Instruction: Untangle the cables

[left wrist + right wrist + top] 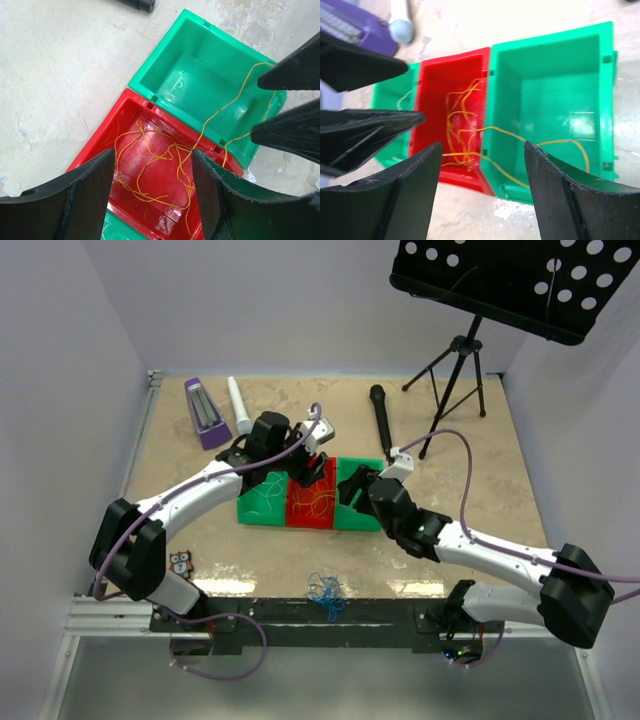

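Cables first: the orange-yellow cable [165, 150] lies heaped in the red bin [100, 129], with one strand trailing over into the green bin [200, 60]. The blue tangle [326, 592] sits at the desk's near edge. They're thread-thin, limp and likely snaggy, so pinch that trailing strand. Your left jaws and right jaws gape open, empty.

Two arms, built of smooth white links and blocky black joints, were bolted to a dark base rail [250, 612]: the left arm [190, 495] and the right arm [500, 555]. A thin purple hose [455, 445] ran in loose loops along each arm, from near the base to a white fitting by the wrist. The fingers [85, 200] of the left gripper [152, 155] were matte black wedges with rough-cut edges, one showing a small round hole near its root.
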Tool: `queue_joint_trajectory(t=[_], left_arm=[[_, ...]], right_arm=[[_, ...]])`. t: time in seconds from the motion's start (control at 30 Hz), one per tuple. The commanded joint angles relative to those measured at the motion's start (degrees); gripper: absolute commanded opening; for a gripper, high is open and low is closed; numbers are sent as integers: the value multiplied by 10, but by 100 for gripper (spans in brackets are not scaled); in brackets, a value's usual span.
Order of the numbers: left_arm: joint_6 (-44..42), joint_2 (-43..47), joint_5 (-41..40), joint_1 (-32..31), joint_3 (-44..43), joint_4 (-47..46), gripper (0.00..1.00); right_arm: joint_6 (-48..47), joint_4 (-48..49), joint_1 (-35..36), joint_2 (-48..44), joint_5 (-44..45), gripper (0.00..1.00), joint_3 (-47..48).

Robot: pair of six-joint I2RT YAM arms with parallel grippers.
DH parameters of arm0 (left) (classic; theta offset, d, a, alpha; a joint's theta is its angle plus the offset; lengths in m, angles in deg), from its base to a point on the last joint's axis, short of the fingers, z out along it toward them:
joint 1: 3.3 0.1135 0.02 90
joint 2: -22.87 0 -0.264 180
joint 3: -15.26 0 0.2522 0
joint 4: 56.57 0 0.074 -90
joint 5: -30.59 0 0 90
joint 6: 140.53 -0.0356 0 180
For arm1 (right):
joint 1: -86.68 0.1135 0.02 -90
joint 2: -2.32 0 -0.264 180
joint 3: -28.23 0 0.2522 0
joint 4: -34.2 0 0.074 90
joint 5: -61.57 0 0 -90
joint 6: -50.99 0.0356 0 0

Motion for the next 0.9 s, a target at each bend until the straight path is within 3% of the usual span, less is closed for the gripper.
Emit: queue_joint_trajectory(t=[0.0, 0.23, 0.4, 0.63, 0.87], left_arm=[[-5, 27, 2, 4, -13, 0, 67], [-25, 25, -6, 5, -60, 30, 66], [-47, 19, -15, 6, -88, 61, 66], [-49, 8, -17, 10, -124, 93, 68], [-47, 5, -10, 24, -147, 116, 68]], right_arm=[[-6, -18, -1, -47, -54, 72, 0], [10, -129, -1, -66, -109, 76, 30], [46, -151, 0, -87, -151, 77, -11], [71, -141, 0, -69, -138, 78, -34], [95, -77, -1, -35, -45, 73, -35]])
